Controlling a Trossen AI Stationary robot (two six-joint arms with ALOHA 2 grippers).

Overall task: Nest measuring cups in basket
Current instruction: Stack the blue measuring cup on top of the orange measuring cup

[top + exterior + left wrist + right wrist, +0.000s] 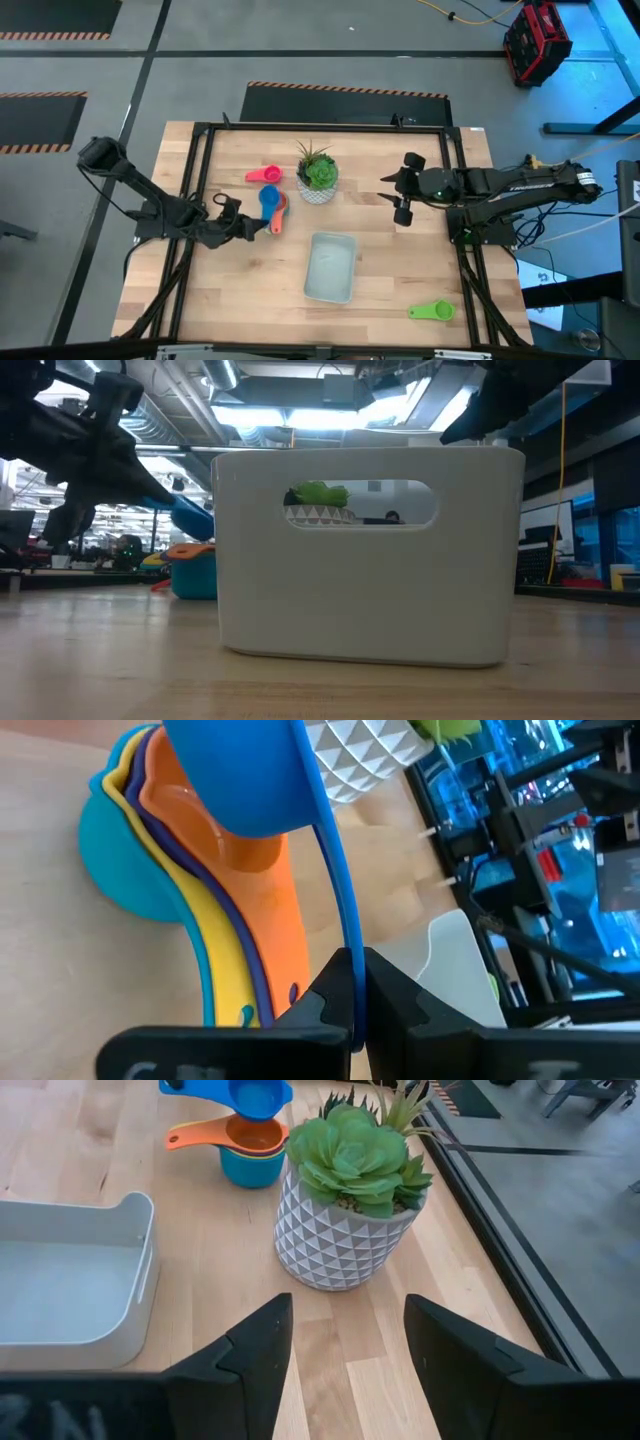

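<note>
Blue plastic measuring cup [245, 780], held above the nested stack.
Left pincer [352, 1010] gripped its flat handle beside the white faceted plant pot [318, 185]; right pincer [345, 1335] stood part open near that pot.

Left gripper [352, 1010]: closed on the thin handle of the blue cup [235, 775].
Blue cup: held above the nested stack, bowl over the orange cup [215, 845].
Stack: orange, purple, yellow and teal cup [125, 880] nested on the wooden table [50, 980].
White faceted pot [360, 750]: seen just beyond the blue cup.
Basket [452, 955]: pale corner visible beside the gripper.
</note>
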